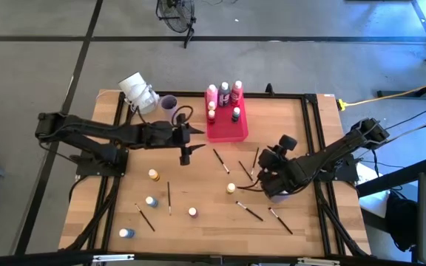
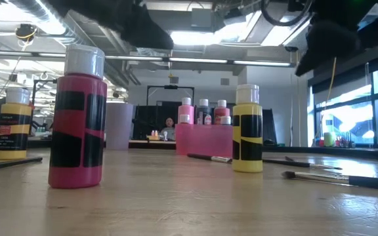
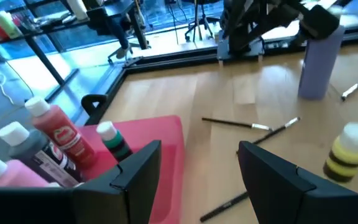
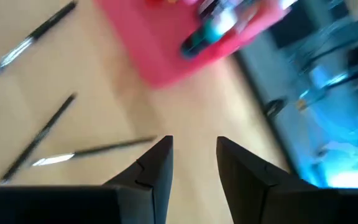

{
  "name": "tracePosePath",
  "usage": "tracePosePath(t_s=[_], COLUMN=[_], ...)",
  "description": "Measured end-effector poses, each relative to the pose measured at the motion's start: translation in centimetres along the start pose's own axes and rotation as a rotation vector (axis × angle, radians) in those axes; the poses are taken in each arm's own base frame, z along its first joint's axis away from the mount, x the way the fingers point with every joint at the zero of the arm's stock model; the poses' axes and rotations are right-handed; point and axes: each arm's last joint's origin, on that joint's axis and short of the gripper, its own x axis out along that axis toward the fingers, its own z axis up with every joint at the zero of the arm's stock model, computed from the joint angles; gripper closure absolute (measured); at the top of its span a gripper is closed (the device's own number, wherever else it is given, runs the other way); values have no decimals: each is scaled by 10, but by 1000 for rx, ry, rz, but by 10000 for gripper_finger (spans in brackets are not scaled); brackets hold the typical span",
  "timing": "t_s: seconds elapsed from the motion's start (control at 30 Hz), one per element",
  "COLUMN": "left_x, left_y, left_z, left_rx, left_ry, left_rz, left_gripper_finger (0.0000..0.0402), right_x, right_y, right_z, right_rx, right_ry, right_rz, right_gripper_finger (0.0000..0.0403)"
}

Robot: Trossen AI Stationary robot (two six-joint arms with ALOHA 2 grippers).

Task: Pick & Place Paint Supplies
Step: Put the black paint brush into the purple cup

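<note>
Wooden tabletop is carrying scattered paint bottles (image 1: 153, 175) and paintbrushes (image 1: 221, 161), seemingly awaiting sorting into the pink tray (image 1: 226, 131), which is already holding several bottles. Left gripper (image 1: 186, 150) is hovering beside the tray, fingers wide, empty. Right gripper (image 1: 267, 164) is hanging over the brushes, fingers narrowly parted, empty.

blurred pink tray (image 4: 166, 43), bottle labels unreadable

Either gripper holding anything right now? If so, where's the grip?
Nothing is held. The left gripper is open and empty beside the tray. The right gripper is open over bare table near a paintbrush, with nothing between its fingers.
</note>
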Motion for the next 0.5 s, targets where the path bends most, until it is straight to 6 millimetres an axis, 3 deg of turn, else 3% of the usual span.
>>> tracePosePath(t_s=[0.27,0.5], left_x=[1,1], left_y=[-3,-3], left_z=[-20,-21], left_rx=[21,60], left_ry=[4,-12], left_rz=[-5,0], left_gripper_finger=[191,191], right_x=[4,11], right_y=[-1,-16], right_z=[-2,-8], right_rx=[105,255], right_ry=[212,425], right_rz=[118,26], right_gripper_finger=[275,275])
